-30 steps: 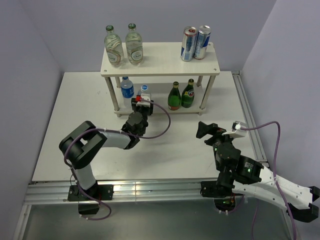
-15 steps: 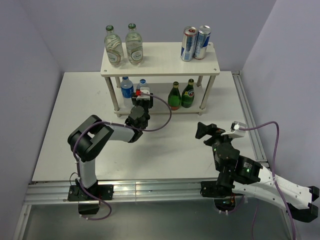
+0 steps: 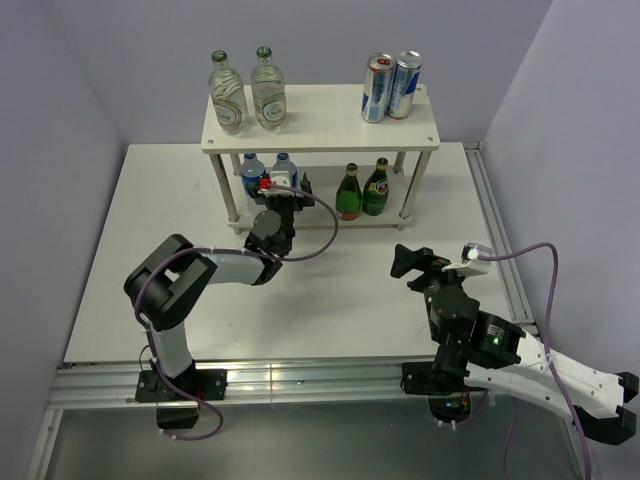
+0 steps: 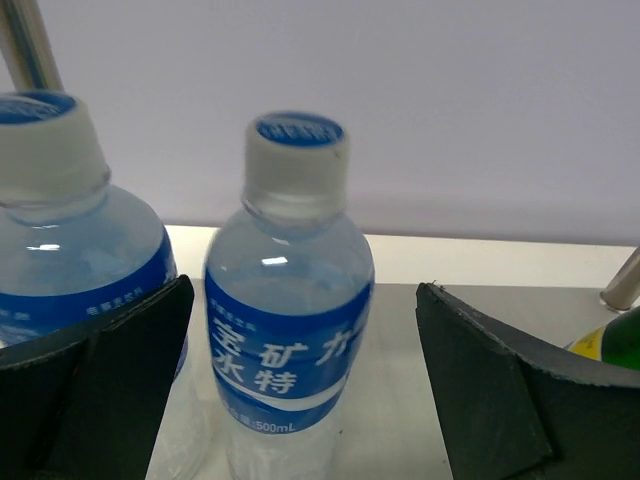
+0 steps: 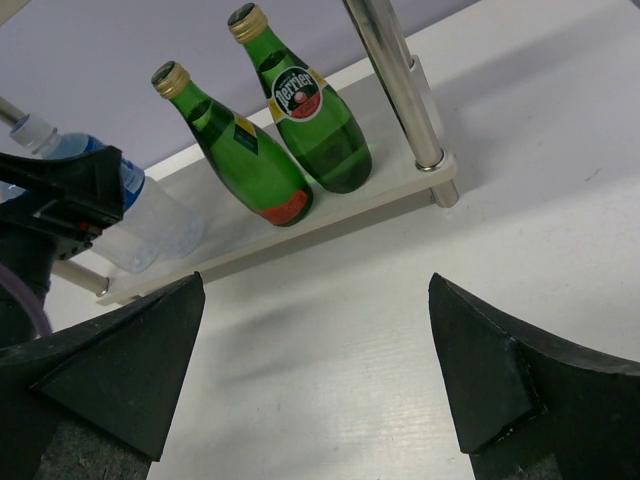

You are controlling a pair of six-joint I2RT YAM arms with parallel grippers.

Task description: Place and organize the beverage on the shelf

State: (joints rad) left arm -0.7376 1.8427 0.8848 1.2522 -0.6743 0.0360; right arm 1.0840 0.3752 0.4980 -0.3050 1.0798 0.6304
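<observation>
- The shelf [image 3: 320, 122] stands at the far side of the table [image 3: 350, 300], its long front facing the arms.
- On its lower board, left half, a water bottle [image 4: 290, 330] with a blue label and a white cap stands upright.
- The left gripper [image 3: 287, 187] reaches in at that lower board, level with the bottle.
- In the left wrist view its fingers [image 4: 130, 360] are spread wide, with the bottle between them. The bottle sits closer to the left finger, and a clear gap shows on the right side. No grip on it is visible.
- A second water bottle [image 4: 65, 240] stands just beside the first, on its left, partly behind the left finger.
- Two green bottles [image 5: 250, 160] stand side by side on the right half of the same board, near the front right leg [image 5: 395, 85].
- On the top board, two clear glass bottles [image 3: 228, 95] stand at the left end and two cans [image 3: 378, 90] at the right end.
- The right gripper [image 3: 412, 262] hangs over the bare table, well apart from the shelf and pointed toward it. Its fingers are spread wide with nothing between them.
</observation>
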